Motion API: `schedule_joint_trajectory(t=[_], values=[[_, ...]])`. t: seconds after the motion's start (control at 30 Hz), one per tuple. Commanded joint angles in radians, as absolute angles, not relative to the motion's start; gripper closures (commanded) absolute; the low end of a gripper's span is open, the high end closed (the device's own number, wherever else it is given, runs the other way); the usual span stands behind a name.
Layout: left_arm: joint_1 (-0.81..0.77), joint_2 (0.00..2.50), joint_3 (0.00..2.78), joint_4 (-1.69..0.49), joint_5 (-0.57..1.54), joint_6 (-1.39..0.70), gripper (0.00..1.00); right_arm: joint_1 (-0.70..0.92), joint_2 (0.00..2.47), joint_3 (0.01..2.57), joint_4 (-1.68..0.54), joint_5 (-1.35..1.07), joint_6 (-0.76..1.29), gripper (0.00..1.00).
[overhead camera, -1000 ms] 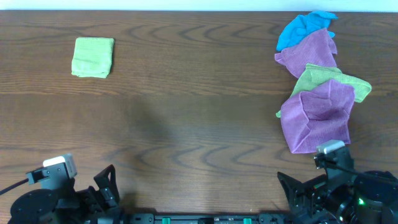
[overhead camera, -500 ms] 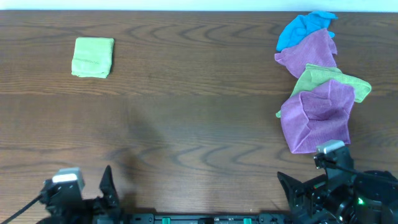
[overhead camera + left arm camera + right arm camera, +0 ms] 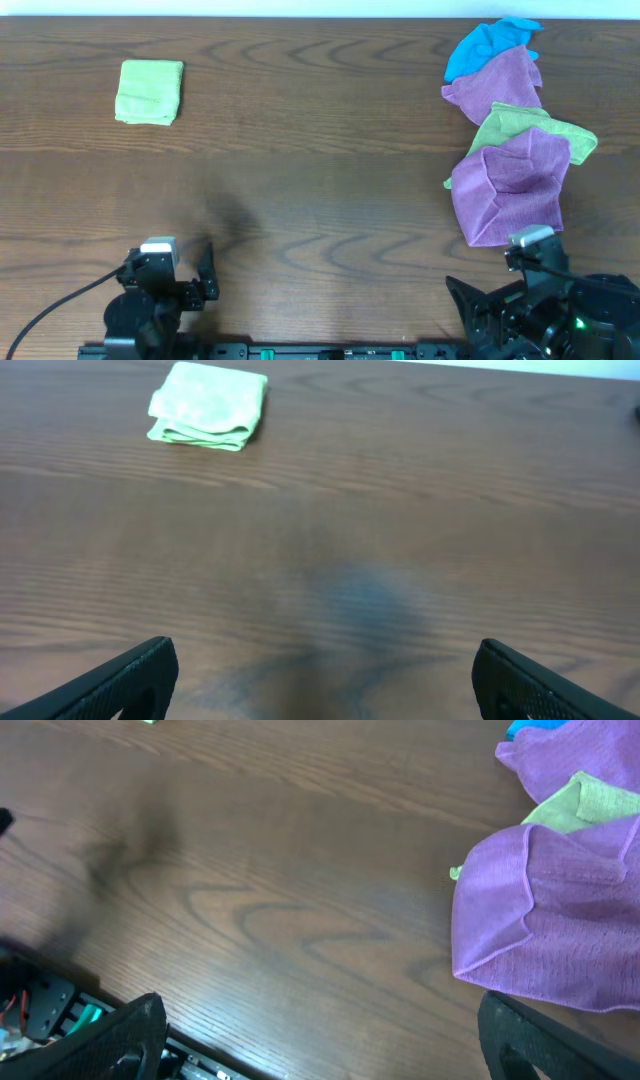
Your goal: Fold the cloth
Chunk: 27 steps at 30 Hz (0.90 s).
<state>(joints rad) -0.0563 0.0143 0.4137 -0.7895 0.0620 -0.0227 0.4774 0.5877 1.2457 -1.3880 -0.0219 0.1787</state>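
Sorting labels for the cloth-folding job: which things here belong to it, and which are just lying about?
Job: the lime-green cloth, lying folded at the far left of the table.

Lying about: the blue cloth, the upper purple cloth, the lower purple cloth, and a second lime-green cloth between them, all piled at right.

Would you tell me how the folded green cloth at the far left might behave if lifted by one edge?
The folded green cloth looks soft, with stacked layers, so it would probably droop and unfold. It seems light, being thin fabric. Pushed, it would likely bunch rather than slide cleanly.
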Motion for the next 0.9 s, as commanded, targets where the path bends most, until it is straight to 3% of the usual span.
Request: schedule_joint_trajectory(t=[0.0,0.87], values=[[-0.059,0.004,0.366,-0.759,0.079,-0.030,0.05,0.485,0.588,1.243,-1.388,-0.012,0.190,0.01],[-0.059,0.004,0.163,-0.744,0.071,-0.090,0.05,0.485,0.588,1.243,-1.388,-0.012,0.190,0.01]])
